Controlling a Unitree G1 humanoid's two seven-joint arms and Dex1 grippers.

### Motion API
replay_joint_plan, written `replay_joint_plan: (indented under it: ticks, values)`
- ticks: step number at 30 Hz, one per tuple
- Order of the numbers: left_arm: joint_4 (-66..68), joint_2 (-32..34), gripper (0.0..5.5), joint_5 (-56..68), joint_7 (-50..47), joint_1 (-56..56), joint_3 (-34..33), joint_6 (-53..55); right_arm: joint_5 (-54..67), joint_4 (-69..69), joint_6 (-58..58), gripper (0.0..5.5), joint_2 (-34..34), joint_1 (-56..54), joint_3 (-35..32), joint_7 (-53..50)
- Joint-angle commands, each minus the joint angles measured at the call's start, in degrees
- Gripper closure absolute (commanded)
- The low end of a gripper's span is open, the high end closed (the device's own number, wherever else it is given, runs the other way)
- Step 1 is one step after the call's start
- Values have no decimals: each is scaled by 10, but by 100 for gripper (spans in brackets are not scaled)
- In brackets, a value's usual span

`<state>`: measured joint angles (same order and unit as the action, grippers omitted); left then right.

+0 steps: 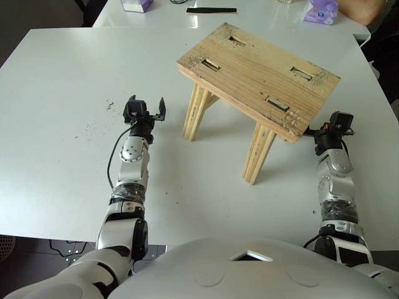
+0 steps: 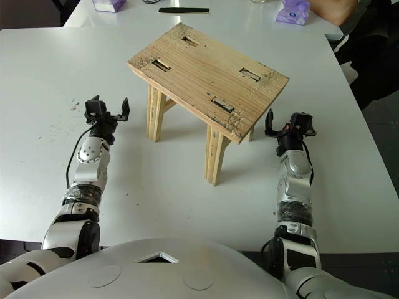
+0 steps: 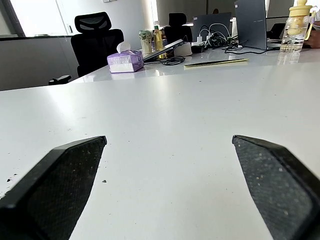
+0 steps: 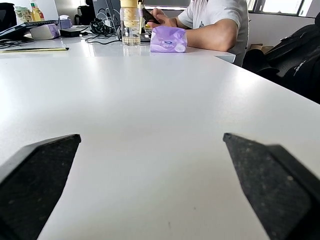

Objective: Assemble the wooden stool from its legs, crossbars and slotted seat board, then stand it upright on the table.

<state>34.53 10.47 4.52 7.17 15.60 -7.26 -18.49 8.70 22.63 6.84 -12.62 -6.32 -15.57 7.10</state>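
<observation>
You're looking at a white table with the wooden stool standing upright on it, seat uppermost. Your left gripper hovers just above the table to the stool's left, clear of its legs, spread wide and empty. Your right gripper sits just beside the seat's right corner, also wide open, holding nothing.

Head stereo pair high over the shared table, downward; wrist cameras low, close to it, perhaps level.
</observation>
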Motion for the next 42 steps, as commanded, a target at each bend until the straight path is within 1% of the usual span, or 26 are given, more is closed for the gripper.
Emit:
replay_joint_plan:
  ticks: [1,4,7,9,15,19,33,37,42]
  values:
    - [8,-7,81,-17,-10,8,10,-7,-4,19,9,20,-1,-17,8,5]
    - [13,-11,81,-15,-8,8,10,-10,-2,32,13,20,-4,-24,10,10]
    - [18,-16,145,-6,6,7,10,-11,4,51,19,84,-6,-35,10,22]
    - [20,-18,161,-11,5,9,12,-15,-1,66,21,100,-10,-45,14,24]
    - [39,-25,161,-27,-14,16,15,-28,-4,112,38,100,-17,-68,8,13]
    - [53,-21,161,-29,-28,16,6,-37,-12,143,48,100,-19,-89,14,5]
    - [90,-27,161,-48,-92,31,6,-60,-8,221,69,100,-45,-112,2,10]
    - [86,-33,161,-44,-77,23,12,-70,-8,231,71,100,-48,-114,-3,8]
    - [96,-34,161,-40,-71,33,8,-77,-7,246,77,100,-35,-125,-1,2]
